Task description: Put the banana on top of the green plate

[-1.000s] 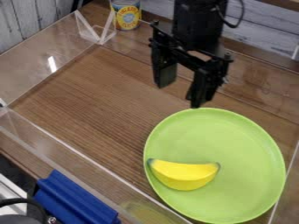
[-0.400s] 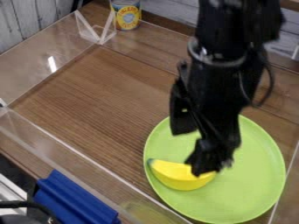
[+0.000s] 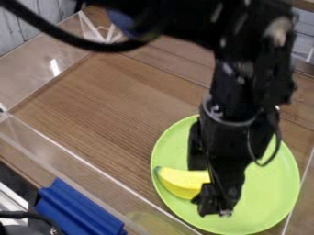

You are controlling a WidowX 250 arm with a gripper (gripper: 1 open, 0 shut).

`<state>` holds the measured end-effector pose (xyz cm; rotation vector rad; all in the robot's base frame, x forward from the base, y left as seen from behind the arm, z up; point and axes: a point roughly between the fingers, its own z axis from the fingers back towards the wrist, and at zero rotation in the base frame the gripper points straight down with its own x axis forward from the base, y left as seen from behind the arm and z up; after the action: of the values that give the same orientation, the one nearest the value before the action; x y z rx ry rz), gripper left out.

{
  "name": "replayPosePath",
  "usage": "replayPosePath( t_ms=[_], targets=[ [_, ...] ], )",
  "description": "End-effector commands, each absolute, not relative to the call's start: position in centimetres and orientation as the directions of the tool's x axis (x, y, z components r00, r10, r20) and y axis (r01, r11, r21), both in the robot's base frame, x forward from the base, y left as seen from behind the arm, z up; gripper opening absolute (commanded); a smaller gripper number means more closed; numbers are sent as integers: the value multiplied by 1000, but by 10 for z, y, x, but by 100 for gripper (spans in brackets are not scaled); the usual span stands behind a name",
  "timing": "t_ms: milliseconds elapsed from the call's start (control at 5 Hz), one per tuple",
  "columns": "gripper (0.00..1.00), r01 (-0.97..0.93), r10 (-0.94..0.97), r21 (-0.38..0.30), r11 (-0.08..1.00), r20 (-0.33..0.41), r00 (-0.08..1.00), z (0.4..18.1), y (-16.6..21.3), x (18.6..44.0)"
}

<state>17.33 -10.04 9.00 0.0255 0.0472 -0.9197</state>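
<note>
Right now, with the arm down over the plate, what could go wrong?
1. The open end effector sits low beside the banana; coming down further, a finger could clip the banana and push it toward the near rim of the green plate.
2. The arm hides the banana's right end, so contact there cannot be judged.
3. Pressing down could tilt or slide the plate.

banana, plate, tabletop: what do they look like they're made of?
Banana: probably moulded plastic; smooth, bright yellow with dark bluish-green tips.
Green plate: likely plastic too; flat lime colour, soft sheen, slightly raised rim.
Tabletop: brown wood grain, either laminate or veneer; the streaks run evenly and it reflects a little light.
</note>
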Motion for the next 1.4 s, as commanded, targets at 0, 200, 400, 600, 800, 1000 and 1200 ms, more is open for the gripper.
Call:
replayPosePath(
  t_ms=[0, 200, 400, 600, 800, 1000, 1200],
  targets=[
    [100, 828, -827, 12, 561, -35, 561, 79, -103, 180],
    [100, 832, -832, 12, 554, -24, 555, 69, -103, 183],
    [100, 829, -829, 11, 559, -18, 560, 61, -102, 183],
    [100, 827, -827, 13, 563, -12, 563, 55, -102, 184],
    [100, 824, -824, 16, 567, -10, 567, 49, -102, 185],
    [100, 820, -820, 20, 572, -8, 572, 44, -101, 187],
    [100, 817, -817, 23, 576, -7, 576, 40, -101, 189]
  ],
)
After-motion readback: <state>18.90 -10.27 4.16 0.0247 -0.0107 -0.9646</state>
